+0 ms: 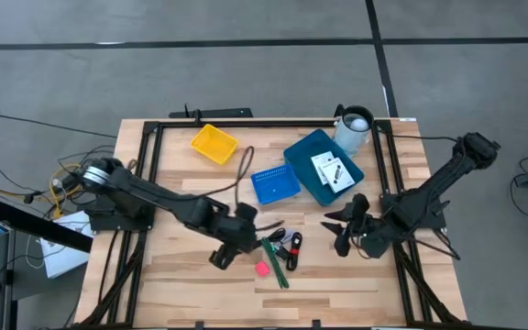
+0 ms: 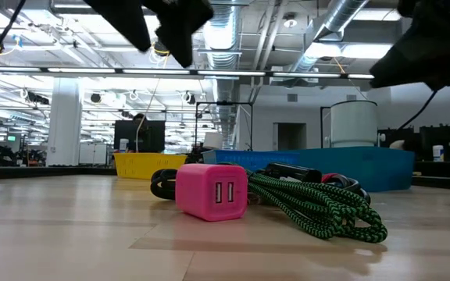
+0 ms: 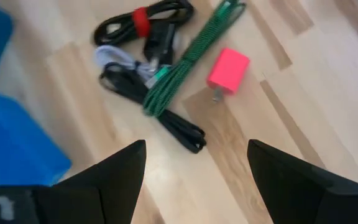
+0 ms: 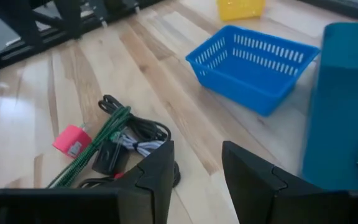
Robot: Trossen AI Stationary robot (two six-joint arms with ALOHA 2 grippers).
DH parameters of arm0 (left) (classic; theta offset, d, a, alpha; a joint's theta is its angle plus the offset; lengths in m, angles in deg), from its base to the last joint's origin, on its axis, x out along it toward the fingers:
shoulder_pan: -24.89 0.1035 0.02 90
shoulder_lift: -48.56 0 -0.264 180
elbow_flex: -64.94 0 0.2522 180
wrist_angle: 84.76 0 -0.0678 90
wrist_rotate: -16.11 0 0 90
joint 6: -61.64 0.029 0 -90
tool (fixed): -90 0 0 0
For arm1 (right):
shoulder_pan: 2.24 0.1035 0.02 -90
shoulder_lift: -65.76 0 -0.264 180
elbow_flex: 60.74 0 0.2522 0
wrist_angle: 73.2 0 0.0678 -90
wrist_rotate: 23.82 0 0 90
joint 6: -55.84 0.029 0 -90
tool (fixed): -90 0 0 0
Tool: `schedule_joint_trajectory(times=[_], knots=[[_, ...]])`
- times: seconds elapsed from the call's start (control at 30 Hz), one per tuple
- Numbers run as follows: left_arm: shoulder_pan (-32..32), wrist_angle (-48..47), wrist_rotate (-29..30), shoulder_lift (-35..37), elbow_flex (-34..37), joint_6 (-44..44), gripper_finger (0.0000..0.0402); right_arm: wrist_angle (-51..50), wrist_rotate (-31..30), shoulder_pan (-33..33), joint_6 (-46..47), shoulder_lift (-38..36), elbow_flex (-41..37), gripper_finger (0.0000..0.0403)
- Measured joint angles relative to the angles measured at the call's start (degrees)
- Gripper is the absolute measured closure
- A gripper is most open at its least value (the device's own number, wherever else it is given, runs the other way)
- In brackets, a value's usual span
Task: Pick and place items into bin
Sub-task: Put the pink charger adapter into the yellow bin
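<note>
Left gripper [image 1: 230, 246] over the table's [image 1: 172, 275] middle, just beside the loose pile, fingers [image 3: 114, 180] spread wide with bare wood between them, nothing held. Right gripper [image 1: 341, 231] nearby on the pile's other side, in front of the dark blue bin [image 1: 302, 154], also parted and empty. Between the two: a pink charger block [image 1: 262, 269] lying on the wood, a green-and-black braided cord [image 1: 274, 259] just beside it, and black cables [image 1: 285, 241] bundled with a red strap [image 3: 141, 22], cord and cables touching and overlapping. Two white cards [image 1: 332, 170] with dark print already inside the dark blue bin. Small blue mesh basket [image 1: 274, 183] beside that bin, yellow tray [image 1: 214, 143] farther back, white cylinder [image 1: 354, 126] at the back edge.
</note>
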Motion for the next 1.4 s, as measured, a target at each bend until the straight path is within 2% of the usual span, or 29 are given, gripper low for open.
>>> schedule_joint_trajectory(times=[0.23,0.5,0.73,0.87,1.0,1.27,1.4], knots=[[0.0,3.36,-3.34,-4.93,-1.9,7.71,0.0129,-4.51,-6.06,4.67,5.23,-0.32,0.0,0.0274],[0.0,7.48,-5.01,-5.67,-1.95,10.26,0.0129,-6.55,-6.13,3.78,5.84,-0.32,0.0,0.0274],[-0.24,6.75,-5.27,-5.67,-3.89,9.31,0.0129,-7.44,-5.62,1.46,5.8,-0.31,0.0,0.0274],[-0.16,5.24,-4.76,-6.07,-6.04,8.12,0.0129,-7.97,-3.36,0.1,5.76,-0.31,0.0,0.0274],[0.0,-0.88,-3.41,-10.62,-10.98,7.92,0.0129,-8.13,-0.97,-1.55,5.38,-0.3,0.06,0.0274],[-0.81,-12.76,-2.49,-22.58,-25.35,9.64,0.0129,-8.63,1.83,-2.26,5.33,-0.28,0.11,0.0274],[-1.54,-14.25,-2.43,-26.3,-30.1,11.61,0.0129,-8.83,1.83,-1.34,5.31,-0.28,0.11,0.0274]])
